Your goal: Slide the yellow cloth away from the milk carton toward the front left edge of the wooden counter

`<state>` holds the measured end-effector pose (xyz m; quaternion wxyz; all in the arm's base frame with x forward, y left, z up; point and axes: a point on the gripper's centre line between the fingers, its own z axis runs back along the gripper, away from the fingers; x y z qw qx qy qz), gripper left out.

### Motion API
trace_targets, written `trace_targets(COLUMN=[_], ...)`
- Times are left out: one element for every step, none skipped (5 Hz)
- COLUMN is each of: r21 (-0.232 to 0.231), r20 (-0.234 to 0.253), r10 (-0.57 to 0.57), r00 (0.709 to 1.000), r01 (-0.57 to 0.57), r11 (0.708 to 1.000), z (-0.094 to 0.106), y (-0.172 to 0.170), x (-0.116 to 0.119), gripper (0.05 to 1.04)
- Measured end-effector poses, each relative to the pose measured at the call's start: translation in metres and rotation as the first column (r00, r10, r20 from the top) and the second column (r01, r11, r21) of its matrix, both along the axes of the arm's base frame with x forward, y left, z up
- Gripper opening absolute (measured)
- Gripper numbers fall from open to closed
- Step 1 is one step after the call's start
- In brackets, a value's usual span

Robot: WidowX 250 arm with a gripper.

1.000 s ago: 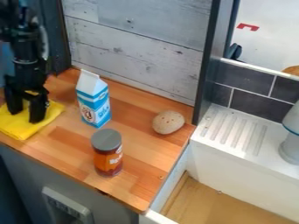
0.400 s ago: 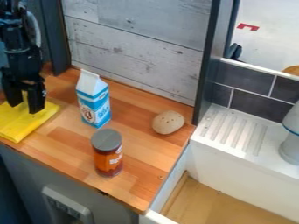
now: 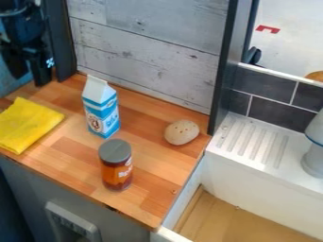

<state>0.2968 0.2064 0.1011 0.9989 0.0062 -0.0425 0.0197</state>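
Has lifted off the soft, creased yellow cloth (image 3: 28, 124), flat on the smooth wooden counter (image 3: 154, 172) at left, and hangs far left as a black gripper (image 3: 29, 75), blocky fingers spread apart.

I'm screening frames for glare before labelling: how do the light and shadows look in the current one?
Camera view: the light looks diffuse, with only soft shadows near the jar and carton; the white ledge is bright, yet its grooves stay readable; the yellow cloth shows no harsh glare; the black gripper is dark, with little surface detail.
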Motion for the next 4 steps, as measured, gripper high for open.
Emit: trace_targets(r21=[-0.021, 0.008, 0.043, 0.057], r20=[-0.01, 0.039, 0.012, -0.021], r10=[-0.062, -0.135, -0.169, -0.202], r00=[0.998, 0.99, 0.986, 0.979], r01=[0.062, 0.134, 0.169, 0.203], r11=[0.998, 0.991, 0.985, 0.978], z=[0.039, 0.078, 0.071, 0.066], y=[-0.015, -0.043, -0.075, -0.091], x=[-0.007, -0.008, -0.004, -0.004], gripper=[1.0, 1.0, 1.0, 1.0])
